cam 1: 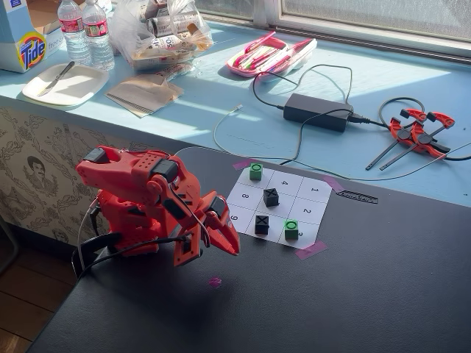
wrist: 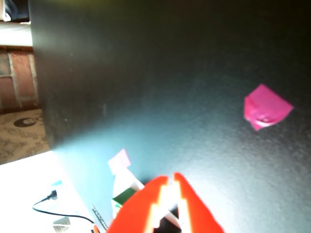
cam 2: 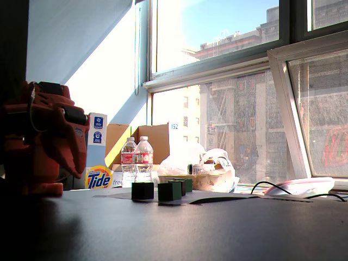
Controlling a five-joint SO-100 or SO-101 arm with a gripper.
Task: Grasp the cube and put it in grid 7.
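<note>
One cube (cam 1: 255, 171) in grid 7 (cam 1: 252, 179) (hand (cam 1: 213, 254) well apart)

Red-orange arm (cam 1: 147, 202) with black joint blocks, red gripper (cam 1: 213, 250). Black matte table (cam 1: 353, 294). White paper grid (cam 1: 280, 202) with black numerals, pinned by pale purple tape (cam 1: 310, 250). Bright green cube (cam 1: 255, 171) with black ring on top, on the corner cell (cam 1: 250, 179); a second green cube (cam 1: 291, 229) alike. Two black cubes (cam 1: 271, 196) marked with an X. Small magenta scrap (wrist: 266, 107) on the dark surface. Light blue sill (cam 1: 221, 110). Black power brick (cam 1: 318, 112). Pink tray (cam 1: 268, 55). Orange-and-blue detergent box (cam 1: 22, 37).
</note>
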